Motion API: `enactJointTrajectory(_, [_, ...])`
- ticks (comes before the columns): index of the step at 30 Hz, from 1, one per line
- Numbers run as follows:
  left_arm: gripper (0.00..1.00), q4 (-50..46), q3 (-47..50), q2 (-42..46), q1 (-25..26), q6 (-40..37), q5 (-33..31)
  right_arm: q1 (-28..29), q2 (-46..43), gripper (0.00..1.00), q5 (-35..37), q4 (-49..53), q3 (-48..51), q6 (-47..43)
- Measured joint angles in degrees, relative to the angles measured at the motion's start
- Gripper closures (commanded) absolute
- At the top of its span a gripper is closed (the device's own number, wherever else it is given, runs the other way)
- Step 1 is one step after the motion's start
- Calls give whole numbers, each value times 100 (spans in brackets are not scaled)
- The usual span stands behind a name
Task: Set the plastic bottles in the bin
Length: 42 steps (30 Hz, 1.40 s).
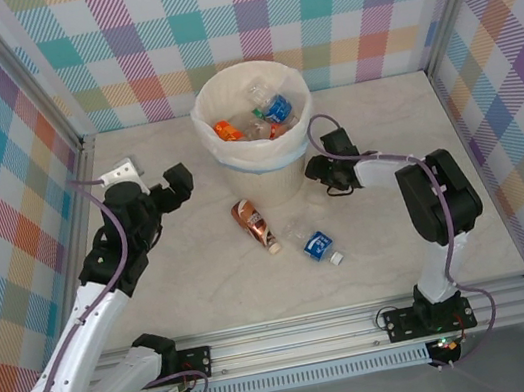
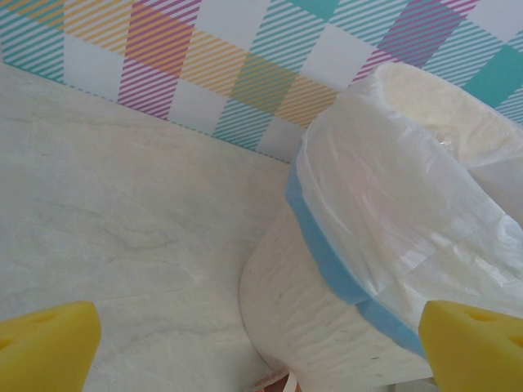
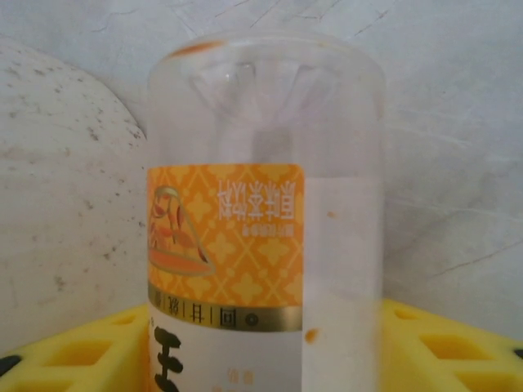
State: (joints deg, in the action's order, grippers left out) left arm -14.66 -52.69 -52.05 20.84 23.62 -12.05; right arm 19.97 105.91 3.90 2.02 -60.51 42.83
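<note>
We have the right fingers closing on the orange-label bottle, low beside the bin. We should lift straight up, clear the bag rim and centre over the opening before releasing. The left fingers are apart and empty, near the bin. The brown bottle and blue-label bottle lie on the table.
</note>
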Motion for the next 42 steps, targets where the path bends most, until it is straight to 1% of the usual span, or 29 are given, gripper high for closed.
enactJointTrajectory(3, [0,2,7,-63,-2,66,81,11,-136,49,146,-127,190,2])
enactJointTrajectory(8, [0,157,146,-125,-15,114,310,11,-697,56,319,-343,774,-122])
enactJointTrajectory(16, [0,352,273,-179,-37,192,498,11,-1790,56,573,-1001,1425,-494])
enactJointTrajectory(22, [0,472,348,-186,-46,271,509,11,-2608,55,599,-1641,1823,-1158])
enactJointTrajectory(26, [0,481,404,-223,-74,358,507,11,-3053,55,584,-1799,1893,-1561])
enactJointTrajectory(30, [0,474,435,-291,-114,457,494,11,-3558,54,450,-1976,1902,-1921])
enactJointTrajectory(36, [0,466,444,-385,-205,560,437,11,-4207,55,28,-2197,1814,-2413])
enactJointTrajectory(39, [0,461,444,-389,-267,592,420,11,-4253,55,-264,-2208,1478,-2520])
enactJointTrajectory(42, [0,459,450,-389,-317,669,404,11,-4192,55,-682,-2208,929,-2557])
